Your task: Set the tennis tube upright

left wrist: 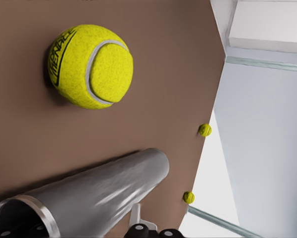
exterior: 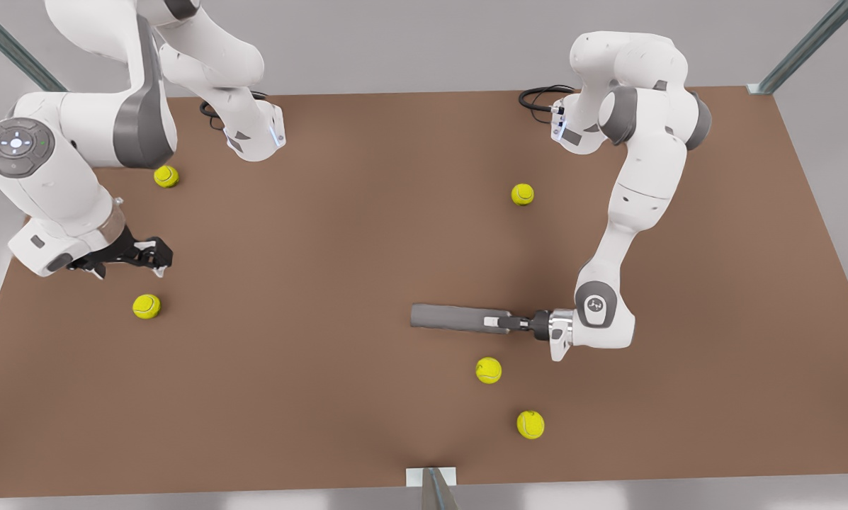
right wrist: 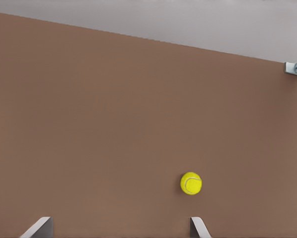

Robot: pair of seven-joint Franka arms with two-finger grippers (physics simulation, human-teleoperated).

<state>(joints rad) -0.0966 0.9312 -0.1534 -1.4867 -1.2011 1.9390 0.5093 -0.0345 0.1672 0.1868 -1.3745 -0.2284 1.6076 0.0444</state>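
The tennis tube (exterior: 452, 316) is a grey cylinder lying flat on the brown table (exterior: 367, 234), right of centre in the front view. In the left wrist view the tennis tube (left wrist: 104, 193) runs away from the camera with its lighter rim at the near end. My left gripper (exterior: 498, 323), on the arm at the front view's right, reaches in level with the table and is open at that rim end. My right gripper (exterior: 156, 256), on the arm at the front view's left, hovers open above the table; its fingertips (right wrist: 39, 227) hold nothing.
Several yellow-green tennis balls lie scattered. One ball (exterior: 488, 370) (left wrist: 90, 66) sits close beside the tube and another (exterior: 530, 423) lies nearer the front edge. A ball (exterior: 146, 306) (right wrist: 190, 183) lies near my right gripper. Others rest at the back (exterior: 166, 176) (exterior: 522, 194).
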